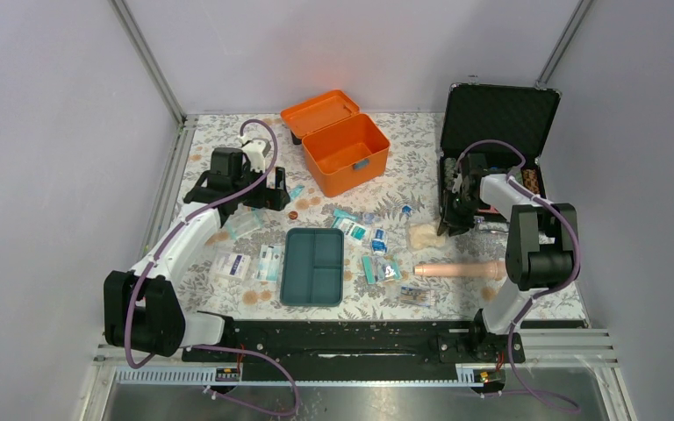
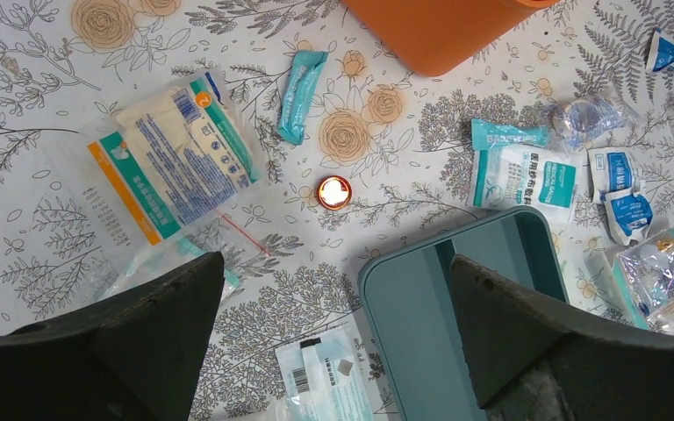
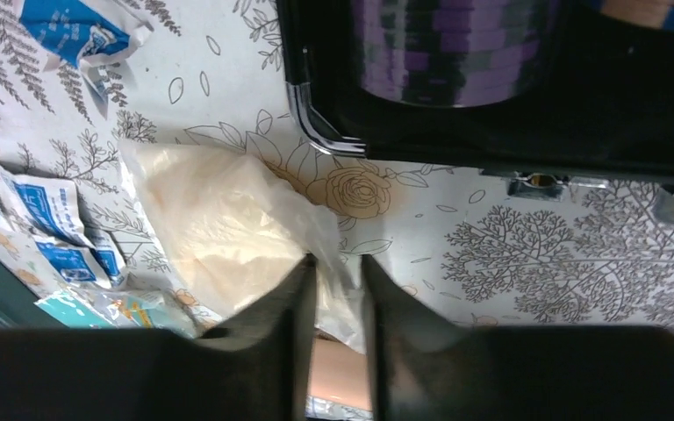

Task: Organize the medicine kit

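Top view first: the orange medicine kit box [image 1: 347,151] sits at the back of the flowery bench [image 1: 412,140] with its lid flipped open. Its teal tray [image 1: 314,266] is out on the bench nearer the arms, with the white-and-teal packets [image 1: 351,228] scattered around it. The black case [image 1: 491,149] stands open on the right, and a peach-coloured tube [image 1: 461,269] lies in front of it. The left tool [image 1: 268,195] hangs over the packets on the left, and the right tool [image 1: 449,226] points down at a clear bag [image 1: 426,235] just beside the case. Left wrist cam: the left tool [image 2: 333,263] is spread as wide as it goes with nothing in it. Below it are a little round orange thing [image 2: 334,191], a corner of the tray [image 2: 456,289], a big gauze packet [image 2: 175,153] with orange and green edges, a slim teal sachet [image 2: 301,92] and a packet with Chinese print [image 2: 527,175]. The print is too small for me to read, and same goes for the blue-and-white sachets [image 2: 619,189]. Right wrist cam: the right tool [image 3: 338,263] is narrowed to a slit, and the edge of the bag [image 3: 228,219] of cream stuff sits in that slit. Honestly I can't tell if it's actually pinched. The case [image 3: 579,114] fills the top of the shot, with purple chips [image 3: 456,44] inside.
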